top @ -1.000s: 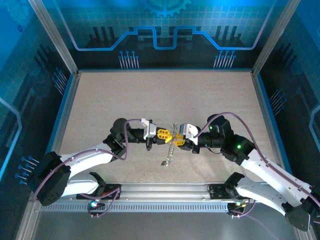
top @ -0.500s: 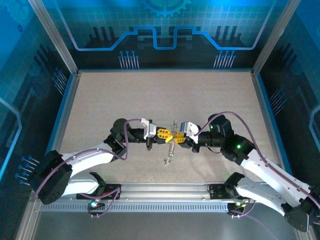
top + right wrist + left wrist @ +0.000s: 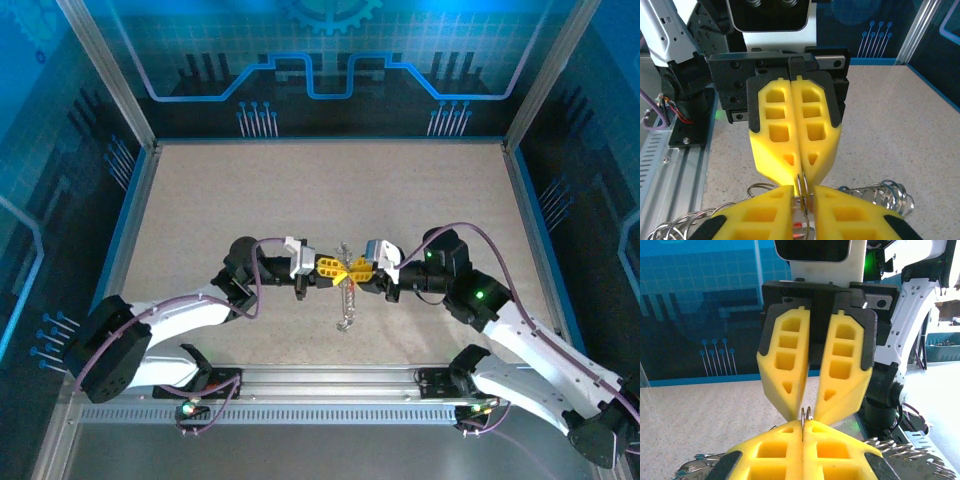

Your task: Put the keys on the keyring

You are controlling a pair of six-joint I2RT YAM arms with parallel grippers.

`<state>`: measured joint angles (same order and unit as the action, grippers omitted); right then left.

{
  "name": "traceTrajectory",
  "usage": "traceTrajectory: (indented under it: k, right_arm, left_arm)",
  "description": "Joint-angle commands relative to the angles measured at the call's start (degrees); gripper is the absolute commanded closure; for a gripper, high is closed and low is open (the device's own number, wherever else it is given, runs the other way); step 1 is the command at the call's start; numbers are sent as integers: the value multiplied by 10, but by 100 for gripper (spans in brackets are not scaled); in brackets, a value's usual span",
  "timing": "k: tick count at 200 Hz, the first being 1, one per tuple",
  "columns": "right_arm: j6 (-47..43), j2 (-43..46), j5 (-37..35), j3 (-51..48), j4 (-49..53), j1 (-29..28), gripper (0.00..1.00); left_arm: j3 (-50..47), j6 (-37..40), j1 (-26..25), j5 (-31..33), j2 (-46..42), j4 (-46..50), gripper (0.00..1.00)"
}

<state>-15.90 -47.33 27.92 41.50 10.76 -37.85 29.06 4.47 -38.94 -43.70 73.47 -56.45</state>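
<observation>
Obs: left fingers [image 3: 775,450] pressed together on keyring [image 3: 806,414] wire, steadying it over desk [image 3: 300,190]. The right fingers [image 3: 840,215], tip-to-tip opposite, nearly closed on that wire, presumably to grip it.

Left end effector [image 3: 803,426] clamped; right end effector [image 3: 803,190] tip-to-tip.

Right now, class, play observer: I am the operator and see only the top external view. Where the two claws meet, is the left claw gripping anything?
Observer: Yes. The left wrist view shows the left claw shut on the keyring, a thin wire loop poking out at its tips.
Operator: And the other one?
Observer: The right wrist view shows the right claw slightly parted around that wire; whether it pinches, I cannot tell.
Operator: Any key there?
Observer: Low in that gap sits something red, too blurred to name.
</observation>
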Motion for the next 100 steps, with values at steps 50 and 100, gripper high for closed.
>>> traceTrajectory:
  k: [50,100]
  right_arm:
    - [0,3,23,-13,6,17,78]
    - [2,7,37,-18,5,25,82]
  left_arm:
    - [-3,-12,1,0,4,-67,100]
    - [-1,-22,1,-5,12,-82,100]
